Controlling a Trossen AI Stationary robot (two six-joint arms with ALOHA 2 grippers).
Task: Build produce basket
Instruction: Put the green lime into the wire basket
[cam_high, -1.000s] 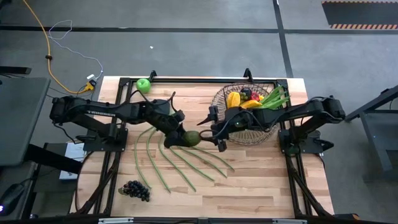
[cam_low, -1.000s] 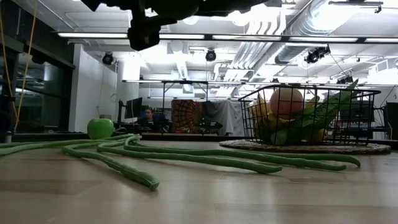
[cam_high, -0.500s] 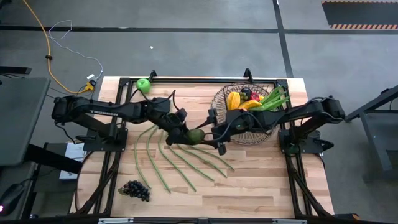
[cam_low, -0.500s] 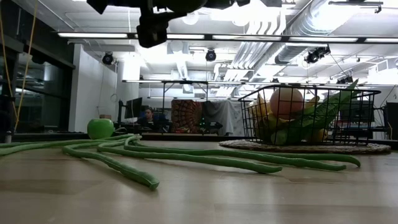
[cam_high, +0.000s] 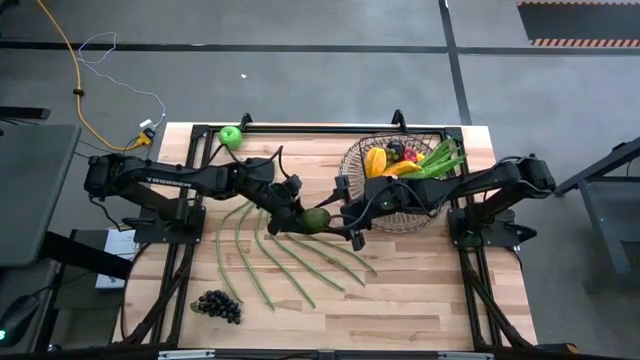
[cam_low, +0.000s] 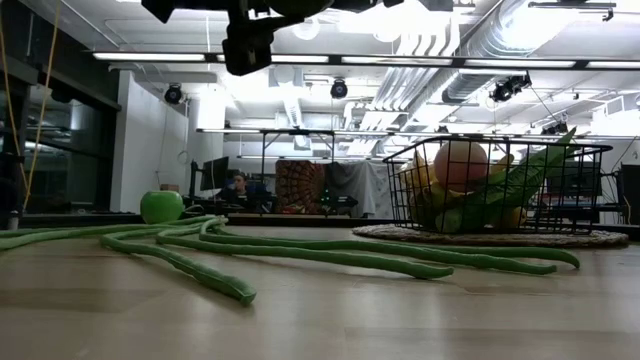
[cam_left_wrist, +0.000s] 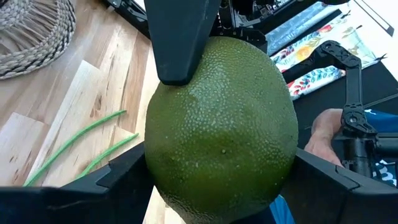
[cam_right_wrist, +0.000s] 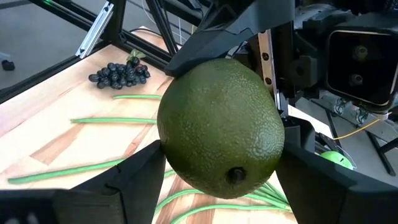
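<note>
A pebbly, rounded avocado (cam_high: 315, 220) is gripped between the left gripper (cam_high: 296, 216) and right gripper (cam_high: 345, 222), both clamped on it above the beans (cam_high: 290, 262); dark grapes (cam_right_wrist: 119, 73) are seen beyond it.

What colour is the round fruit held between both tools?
Dark green, pebbled skin: the round avocado, clearest in the right wrist view.

No legible text, label, brand, number or sign appears in any view; faint pale lettering on the dark left arm (cam_high: 165, 171) is too small to read.
</note>
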